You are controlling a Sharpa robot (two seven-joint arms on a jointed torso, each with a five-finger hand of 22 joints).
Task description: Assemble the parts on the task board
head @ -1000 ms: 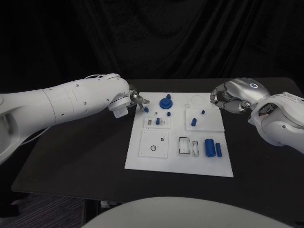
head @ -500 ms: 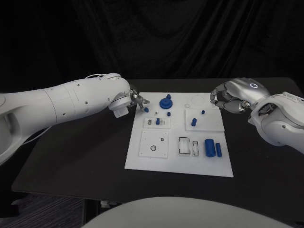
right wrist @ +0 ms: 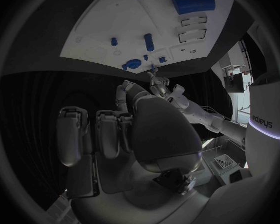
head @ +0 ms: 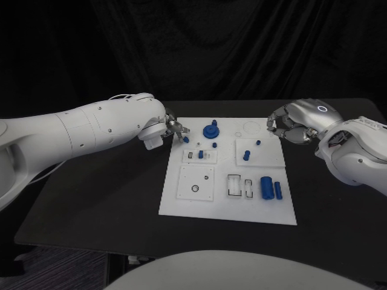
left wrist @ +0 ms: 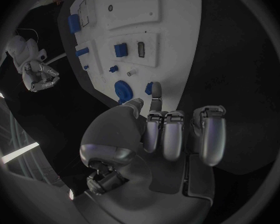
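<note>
The white task board [head: 193,202] lies in the middle of the black table. My left hand [head: 170,128] hovers at the board's far left corner with most fingers curled in. Its thumb and one outstretched finger [left wrist: 156,95] hover just above a small blue part [left wrist: 149,88], which sits at the board's edge [head: 185,139]. Just beside it stands a round blue part with a knob [head: 211,130]. My right hand [head: 289,128] is held by the far right corner, fingers curled into a fist with nothing in them. The right wrist view shows the board [right wrist: 115,30] beyond those curled fingers [right wrist: 109,134].
Several more blue parts are on the board: a peg [head: 246,156] in the right square plate, a small piece [head: 201,154] in the left plate, and a large cylinder [head: 266,186] with a slimmer one [head: 279,191] near the right edge. Bare black table surrounds the board.
</note>
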